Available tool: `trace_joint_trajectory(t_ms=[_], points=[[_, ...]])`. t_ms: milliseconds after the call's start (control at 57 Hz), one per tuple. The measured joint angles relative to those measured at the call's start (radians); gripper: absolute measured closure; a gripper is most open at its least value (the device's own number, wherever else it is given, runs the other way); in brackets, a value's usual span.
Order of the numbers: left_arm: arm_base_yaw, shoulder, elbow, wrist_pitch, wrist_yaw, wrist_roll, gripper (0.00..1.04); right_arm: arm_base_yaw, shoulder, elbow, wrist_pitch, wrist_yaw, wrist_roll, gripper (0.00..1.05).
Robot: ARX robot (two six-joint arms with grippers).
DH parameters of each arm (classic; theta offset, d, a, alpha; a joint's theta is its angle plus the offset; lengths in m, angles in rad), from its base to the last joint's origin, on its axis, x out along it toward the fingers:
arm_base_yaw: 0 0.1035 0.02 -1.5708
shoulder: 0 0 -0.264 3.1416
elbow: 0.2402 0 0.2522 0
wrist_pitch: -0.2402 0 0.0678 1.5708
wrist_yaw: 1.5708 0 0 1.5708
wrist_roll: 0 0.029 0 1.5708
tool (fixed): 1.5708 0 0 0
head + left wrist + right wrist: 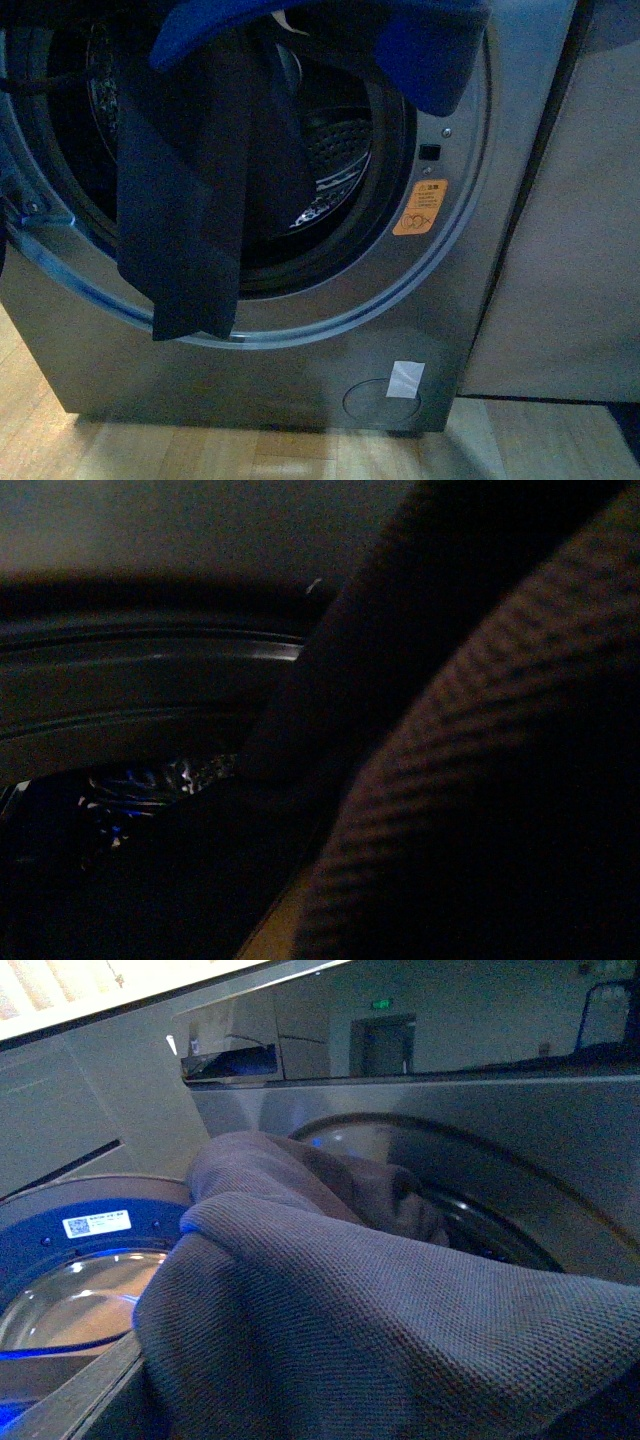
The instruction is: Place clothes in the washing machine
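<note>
My left pincer shows in no view, and only part of my right pincer shows, in the right wrist view. Knit cloth fills the near field of both wrist views, so I cannot tell whether either one is wide, narrow or clamped on fabric. The clothes (pixel 380 1330) bunch right against my right wrist camera. In the front view they lie across the top of the frame, with one long dark fold (pixel 180 200) hanging left of centre, down over the porthole's lower rim (pixel 300 325) and outside the drum (pixel 335 150). I judge the garment to be at the mouth of the washing machine (pixel 300 390), not yet inside it. That hanging fold is my worry. If I release now, its weight could drag the whole piece out onto the wooden floor (pixel 200 450) at the bottom of the frame. If I push in only the upper bunch, the tail could lie across the rim and be trapped by the door (pixel 90 1280). Floppy knit may also catch on my pincers and come back out as I withdraw. With cloth covering both wrist cameras, I would be feeding it nearly blind.
</note>
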Motion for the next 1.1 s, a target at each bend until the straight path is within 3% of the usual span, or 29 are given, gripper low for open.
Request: trace_joint_trajectory(t_ms=[421,561,614,684,754,894,1104], points=[[0.024,0.16,0.006,0.011,-0.048,0.056,0.97,-0.066,-0.072,-0.107,0.055,-0.052,0.224,0.07],[0.031,0.236,0.036,0.01,-0.069,0.081,0.97,-0.079,-0.067,-0.204,0.129,0.074,0.251,0.07],[0.032,0.266,0.061,0.009,-0.077,0.094,0.97,-0.076,-0.057,-0.226,0.152,0.182,0.226,0.09],[0.033,0.296,0.096,0.002,-0.09,0.111,0.97,-0.075,-0.063,-0.288,0.223,0.408,0.087,0.19],[0.034,0.334,0.146,-0.007,-0.108,0.13,0.97,-0.097,-0.101,-0.381,0.291,0.533,-0.05,0.29],[0.037,0.403,0.255,-0.047,-0.15,0.138,0.97,-0.156,-0.191,-0.566,0.404,0.525,-0.184,0.49],[0.04,0.526,0.447,-0.138,-0.2,0.155,0.97,-0.263,-0.306,-0.782,0.457,0.405,-0.248,0.82]])
